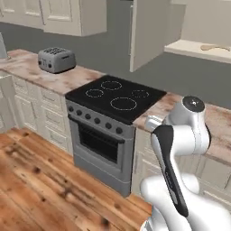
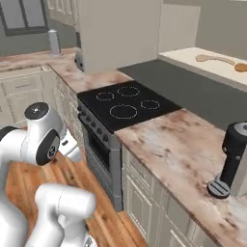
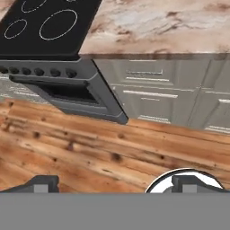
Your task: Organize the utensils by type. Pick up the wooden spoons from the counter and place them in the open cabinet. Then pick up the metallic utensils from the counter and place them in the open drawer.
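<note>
1. In the left base view, a pale wooden spoon lay on the shelf of the open cabinet, up on the right. So one part of the task seemed done. The arm stood low in front of the stove, with a toaster far to the left.

2. In the right base view, two wooden spoons lay on the cabinet shelf, the darker one at the right edge of the picture. The worktop beside the stove carried no utensil, just a dark coffee machine. I judged the wooden part finished and the metallic part left.

3. In the hand view, the end effector was released, its tips wide apart and holding nothing, above the wooden floor. No metallic utensil or open drawer was seen here.
</note>
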Motion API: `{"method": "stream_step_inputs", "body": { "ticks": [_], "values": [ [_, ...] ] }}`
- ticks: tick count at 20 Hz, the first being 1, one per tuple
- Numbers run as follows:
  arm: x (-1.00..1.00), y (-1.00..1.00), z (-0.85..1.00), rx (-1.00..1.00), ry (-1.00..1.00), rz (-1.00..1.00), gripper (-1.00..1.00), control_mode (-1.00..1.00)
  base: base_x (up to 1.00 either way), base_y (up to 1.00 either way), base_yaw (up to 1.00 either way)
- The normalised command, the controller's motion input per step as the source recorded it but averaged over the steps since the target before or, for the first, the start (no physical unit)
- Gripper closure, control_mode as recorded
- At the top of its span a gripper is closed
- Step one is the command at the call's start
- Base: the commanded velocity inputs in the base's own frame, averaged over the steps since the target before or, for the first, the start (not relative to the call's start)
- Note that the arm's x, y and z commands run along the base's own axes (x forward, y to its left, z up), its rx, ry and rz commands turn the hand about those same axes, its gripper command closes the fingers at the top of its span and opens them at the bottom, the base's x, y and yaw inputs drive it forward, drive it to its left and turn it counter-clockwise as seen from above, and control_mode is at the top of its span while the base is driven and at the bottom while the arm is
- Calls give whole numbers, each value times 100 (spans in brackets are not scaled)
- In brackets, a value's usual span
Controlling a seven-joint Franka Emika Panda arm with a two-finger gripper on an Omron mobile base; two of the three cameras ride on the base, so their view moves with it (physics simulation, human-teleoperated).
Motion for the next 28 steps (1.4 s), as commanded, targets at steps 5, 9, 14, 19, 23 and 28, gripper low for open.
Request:
{"method": "stream_step_inputs", "body": {
  "ticks": [5,9,14,19,23,28],
  "values": [
    [0,0,0,0,0,0,-100,100,-11,-3,100],
    [0,0,0,0,0,0,-100,100,-17,-2,100],
    [0,0,0,0,0,0,-100,100,-18,-2,100],
    [0,0,0,0,0,0,-100,100,-13,-1,100],
    [0,0,0,0,0,0,-100,100,-1,0,69],
    [0,0,0,0,0,0,-100,100,3,0,44]
  ]
}}
